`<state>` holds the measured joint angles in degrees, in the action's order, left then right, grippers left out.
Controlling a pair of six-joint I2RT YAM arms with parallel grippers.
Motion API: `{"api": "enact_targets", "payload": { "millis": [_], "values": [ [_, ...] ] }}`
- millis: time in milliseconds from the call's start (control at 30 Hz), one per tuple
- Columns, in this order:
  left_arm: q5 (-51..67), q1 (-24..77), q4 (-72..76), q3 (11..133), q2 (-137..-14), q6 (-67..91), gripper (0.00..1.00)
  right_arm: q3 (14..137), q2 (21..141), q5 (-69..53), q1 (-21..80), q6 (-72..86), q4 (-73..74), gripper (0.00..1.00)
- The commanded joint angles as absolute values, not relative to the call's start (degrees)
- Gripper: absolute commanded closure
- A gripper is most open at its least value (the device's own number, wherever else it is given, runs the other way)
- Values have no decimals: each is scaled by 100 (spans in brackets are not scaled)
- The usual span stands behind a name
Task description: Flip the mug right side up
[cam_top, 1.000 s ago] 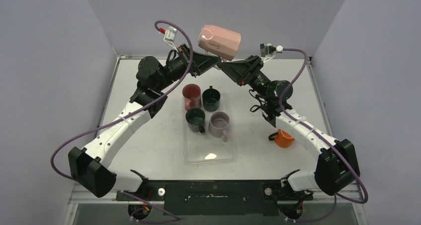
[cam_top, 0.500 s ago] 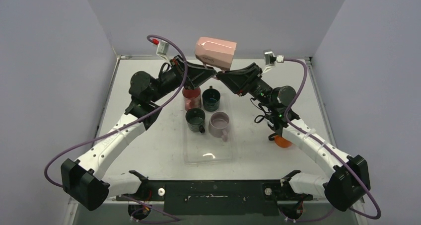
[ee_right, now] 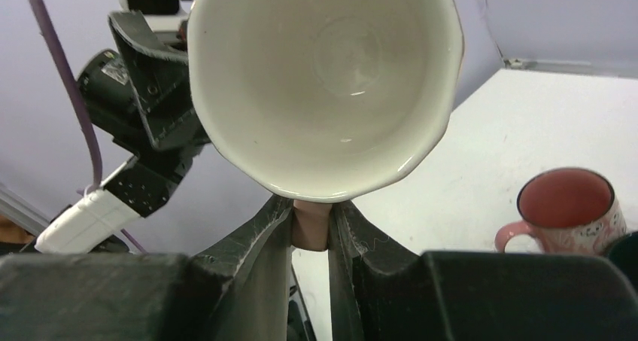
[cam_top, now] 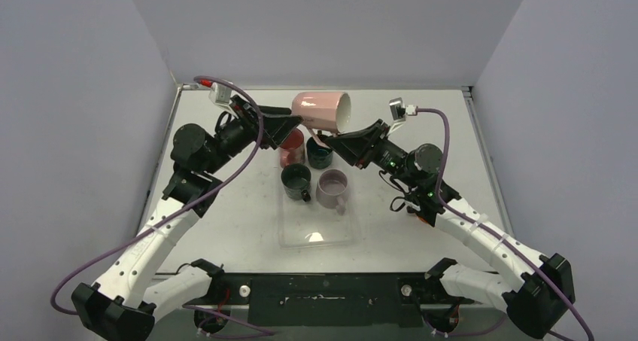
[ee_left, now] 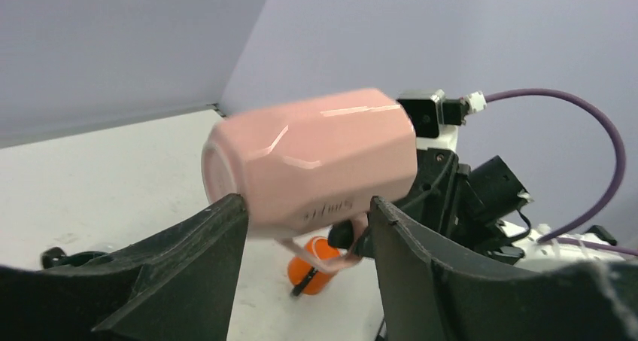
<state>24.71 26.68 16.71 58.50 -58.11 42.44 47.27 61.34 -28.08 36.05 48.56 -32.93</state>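
White table (cam_top: 226, 205), lavender walls. A pink faceted ceramic mug (cam_top: 320, 111) is held in the air over the far middle of the table. It lies on its side with its mouth facing right, above the far end of a clear plastic tray (cam_top: 316, 235) of small mugs. The right gripper (ee_right: 310, 213) is clamped tight on the mug's handle. The left gripper (ee_left: 307, 205) stands parted at the mug's base end and holds nothing; whether it touches the mug cannot be told.

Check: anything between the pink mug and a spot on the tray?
Straight down, yes: the pink mug, held by its handle in the right gripper, seems to hang above the red mug and teal mug at the far end of the tray. Its near half shows bare.
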Motion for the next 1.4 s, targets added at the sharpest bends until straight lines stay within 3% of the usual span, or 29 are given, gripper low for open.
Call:
{"api": "enact_targets", "payload": {
  "millis": [0,467,833,1367],
  "values": [
    [1880,2638,1380,5925,-5550,3442,42,4582,5767,-2872,3905,4589,-3315,95],
    [89,2637,12,5996,-5191,2154,40,4396,6277,-2841,4397,4079,-2553,95],
    [-772,2594,-564,5999,-5214,2201,33,4761,7119,-2173,5467,2168,-666,95],
    [-1294,2575,-1018,6136,-5242,2441,27,4673,7911,-1425,5880,2003,-845,95]
  ]
}}
